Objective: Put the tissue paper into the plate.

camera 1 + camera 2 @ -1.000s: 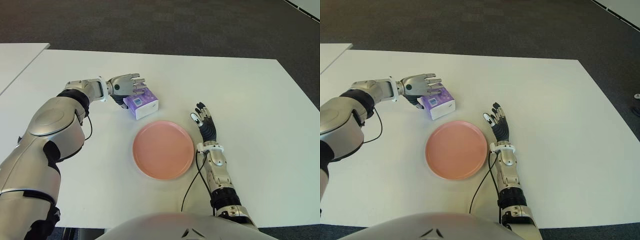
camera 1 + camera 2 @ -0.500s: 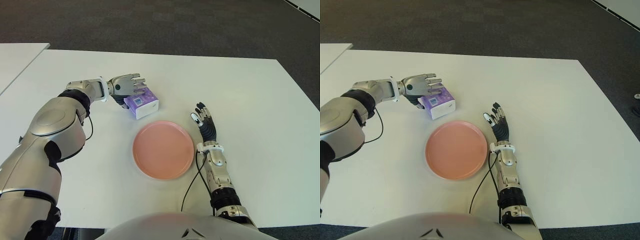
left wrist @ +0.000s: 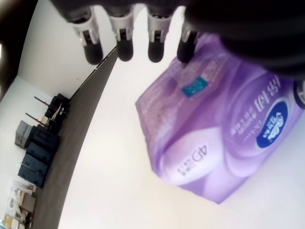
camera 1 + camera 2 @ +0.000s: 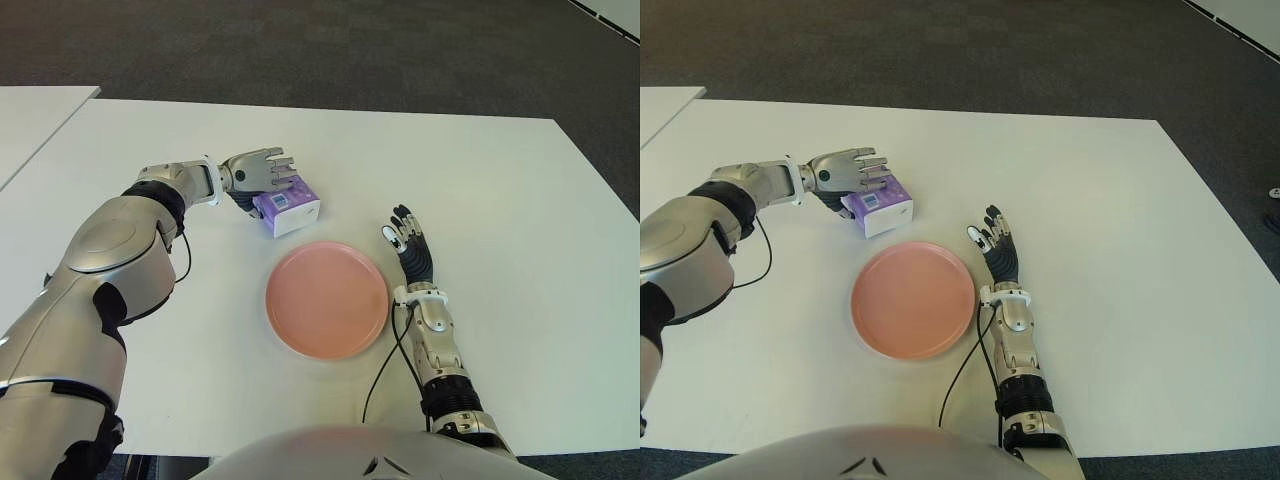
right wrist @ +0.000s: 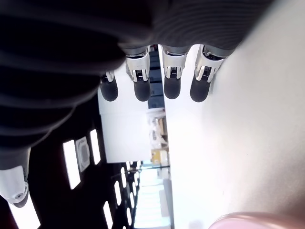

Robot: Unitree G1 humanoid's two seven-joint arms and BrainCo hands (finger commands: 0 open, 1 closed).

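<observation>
Purple plastic tissue pack [image 4: 287, 207] at 11 o'clock of round pink plate [image 4: 327, 299]; my left robot hand [image 4: 256, 172] spread over it, ungrasped. Risk: shallow fingertip grip, pack slips onto worktop [image 4: 520, 220]. Right robot hand [image 4: 409, 246] spread, 3 o'clock of plate.

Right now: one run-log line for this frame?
left hand: open over tissue pack, not gripped | pack: on table, behind plate | plate: bare | right hand: open, right of plate
</observation>
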